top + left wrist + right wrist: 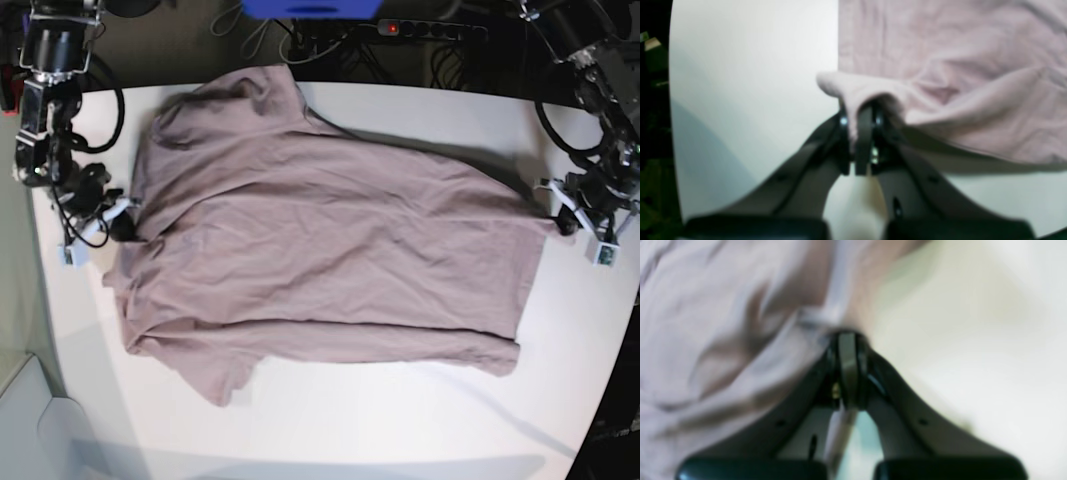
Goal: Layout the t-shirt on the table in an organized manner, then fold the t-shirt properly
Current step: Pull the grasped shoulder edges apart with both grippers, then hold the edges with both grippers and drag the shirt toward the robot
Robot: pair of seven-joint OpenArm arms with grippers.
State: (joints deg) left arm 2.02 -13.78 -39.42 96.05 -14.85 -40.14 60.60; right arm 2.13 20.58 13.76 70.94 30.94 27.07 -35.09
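T-shirt (320,250) mauve, soft, wrinkled; table (400,420) smooth white.

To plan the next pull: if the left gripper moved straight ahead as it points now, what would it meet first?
Probably only more of the wrinkly mauve-brown cotton t-shirt that the left gripper already pinches at its edge, lying on the white table.

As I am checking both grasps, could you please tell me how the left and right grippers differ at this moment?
The left gripper pinches the dusty mauve cotton t-shirt at a straight hem corner, seen sharply; the right gripper grips a blurred edge on the opposite side, near the sleeves. Both are shut on fabric, beside the white table.
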